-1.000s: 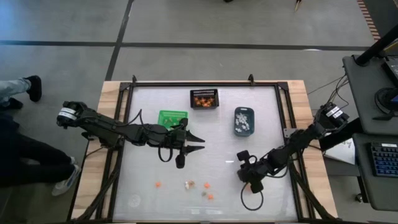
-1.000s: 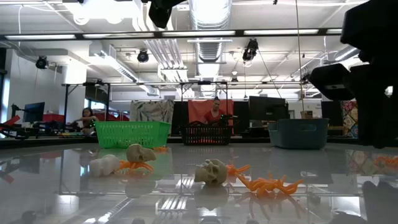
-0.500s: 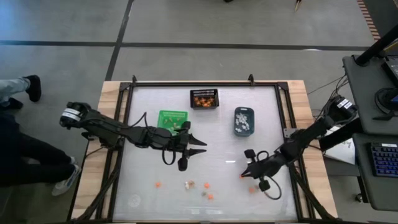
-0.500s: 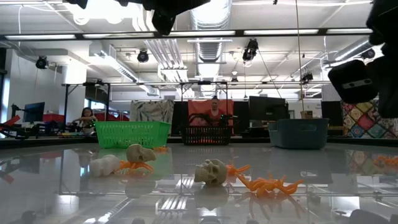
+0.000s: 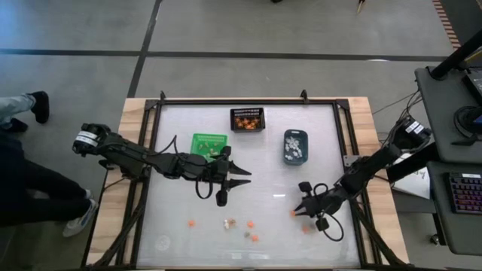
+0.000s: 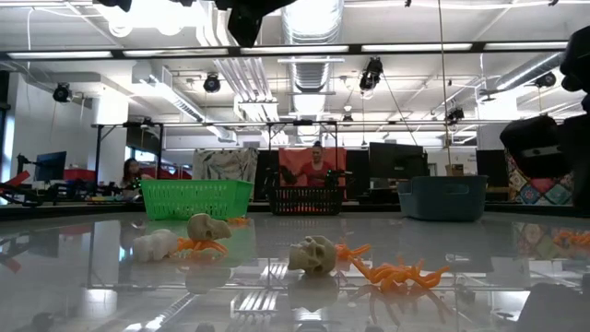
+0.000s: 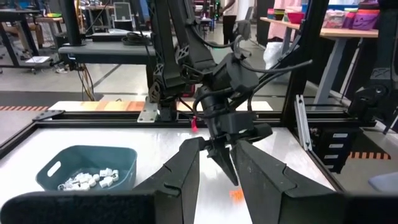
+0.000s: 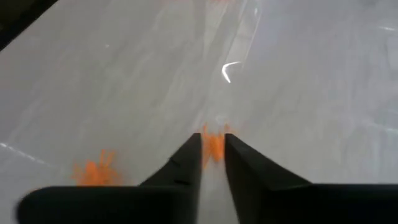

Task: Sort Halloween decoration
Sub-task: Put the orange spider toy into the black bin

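- Between the right gripper's (image 8: 212,163) two dark fingers sits a small orange trinket (image 8: 213,146); its legs poke out past the fingertips, and the jaws stand narrowly apart around it, but it still rests on the table (image 5: 181,226), not lifted.
- Beside it on the white surface lies a second orange trinket (image 8: 93,170), apart from the fingers; the high view shows a faint orange spot (image 5: 306,229) just below the right gripper (image 5: 299,210), which hangs over the right half of the table.
- Near the front edge a loose cluster of trinkets (image 5: 239,225) is spread out: orange ones and pale ones; the low view shows them as a tan skull (image 6: 312,254), a second skull (image 6: 207,227), a white piece (image 6: 155,243) and an orange spider (image 6: 398,273), all resting on the glossy top.
- Toward the back stand three bins: a green bin (image 5: 208,143), a black mesh bin (image 5: 247,119) with orange pieces inside, and a blue-grey bin (image 5: 294,147) holding white pieces.
- Over the middle of the table the left gripper (image 5: 247,177) hovers; its fingers are parted and hold nothing; its wrist view looks across at the right arm and the blue-grey bin.
- Off the left edge of the table a person's legs (image 5: 22,105) show.
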Motion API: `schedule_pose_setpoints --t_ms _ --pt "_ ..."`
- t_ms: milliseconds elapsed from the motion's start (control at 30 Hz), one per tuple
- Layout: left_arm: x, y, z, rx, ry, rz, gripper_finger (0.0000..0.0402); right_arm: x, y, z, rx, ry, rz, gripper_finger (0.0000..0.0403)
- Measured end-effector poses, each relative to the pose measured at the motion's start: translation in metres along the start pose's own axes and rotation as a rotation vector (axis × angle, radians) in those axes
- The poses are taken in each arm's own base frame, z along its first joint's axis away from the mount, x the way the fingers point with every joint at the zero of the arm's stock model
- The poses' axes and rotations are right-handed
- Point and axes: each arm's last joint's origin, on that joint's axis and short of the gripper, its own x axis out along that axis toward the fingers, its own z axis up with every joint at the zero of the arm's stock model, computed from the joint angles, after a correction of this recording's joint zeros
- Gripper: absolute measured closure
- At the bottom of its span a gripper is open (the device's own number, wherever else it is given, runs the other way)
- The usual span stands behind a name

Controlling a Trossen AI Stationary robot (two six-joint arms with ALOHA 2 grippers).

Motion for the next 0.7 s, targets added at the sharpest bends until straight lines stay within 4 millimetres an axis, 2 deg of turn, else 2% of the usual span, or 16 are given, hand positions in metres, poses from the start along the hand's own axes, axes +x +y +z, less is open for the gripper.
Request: schedule_pose_setpoints --t_ms 267,400,533,700 --pt "0.000 0.000 0.000 0.000 -0.004 0.000 0.0311 0.012 0.003 0.005 0.034 0.018 -0.038 0.0206" --pt "0.000 0.000 0.001 0.000 -0.007 0.000 0.0311 0.023 0.005 0.003 0.025 0.061 -0.048 0.0159" --pt "0.000 0.000 0.001 -0.001 -0.007 0.000 0.0311 0.032 0.006 0.001 0.039 0.081 -0.058 0.0145" --pt "0.000 0.000 0.001 0.000 -0.008 -0.001 0.0311 0.036 0.006 -0.005 0.041 0.101 -0.060 0.0179"
